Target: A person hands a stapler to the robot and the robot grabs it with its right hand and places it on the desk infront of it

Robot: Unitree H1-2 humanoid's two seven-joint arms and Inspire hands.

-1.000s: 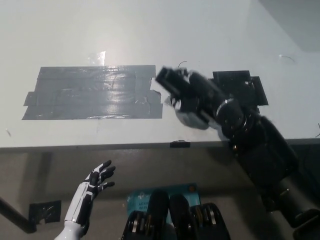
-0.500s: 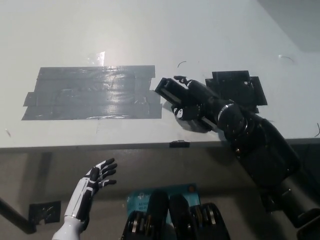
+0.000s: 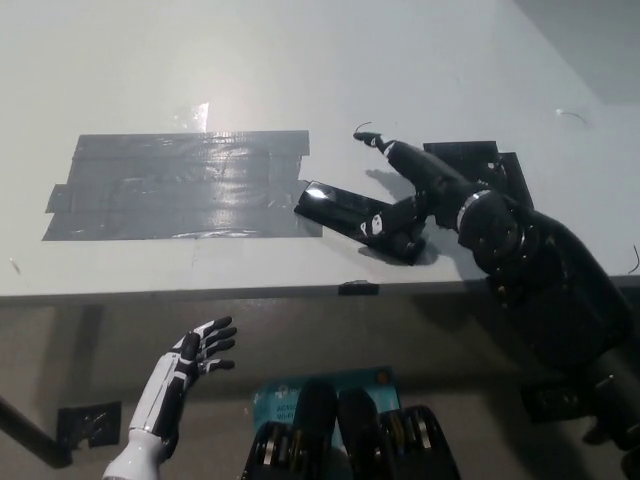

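Observation:
The black stapler [image 3: 338, 207] lies flat on the white desk [image 3: 300, 70], its left end on the corner of the grey tape patch. My black right hand [image 3: 428, 188] is just right of it, open, fingers spread apart; one finger points up and away, and a lower finger still rests against the stapler's right end. The right arm runs off to the bottom right. My white left hand [image 3: 196, 352] hangs open below the desk's front edge at the lower left, holding nothing.
A large grey tape patch [image 3: 170, 185] covers the desk's left middle. A black tape patch [image 3: 482, 160] lies behind my right hand. The desk's front edge [image 3: 200, 292] crosses the picture; floor shows below it.
My right hand lowered the stapler onto the desk and opened its fingers off it. The stapler now lies flat, a little further left. The left hand has barely moved.

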